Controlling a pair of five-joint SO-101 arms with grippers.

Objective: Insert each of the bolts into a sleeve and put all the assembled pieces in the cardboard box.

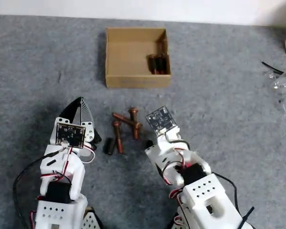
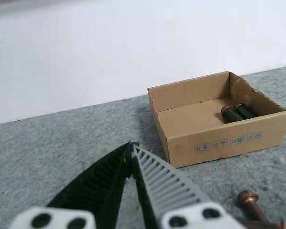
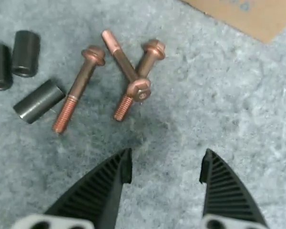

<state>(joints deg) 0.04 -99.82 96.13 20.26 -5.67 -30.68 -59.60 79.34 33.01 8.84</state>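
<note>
1. Copper-coloured metal bolts (image 3: 77,90): 3 of them lie loose on the grey felt-covered bench (image 1: 219,95), between the 2 arms and near the front of the box. 1 bolt lies across another.
2. 3 short dark cylindrical metal sleeves (image 3: 38,101) lie just beside these bolts. All look empty, as far as I can see.
3. The open brown cardboard box (image 1: 138,82) holds assembled pieces (image 1: 158,64) against 1 side wall. I count 2, but they lie close together, so maybe there are more.
4. I judge the task partly done: 3 bolts must be inserted and 3 pieces put in the box.
5. The left end effector (image 2: 132,151) is pressed together, holds nothing, and points toward the box.
6. The right end effector (image 3: 167,169) is partly open and empty, above the bench near the crossed bolts.
</note>
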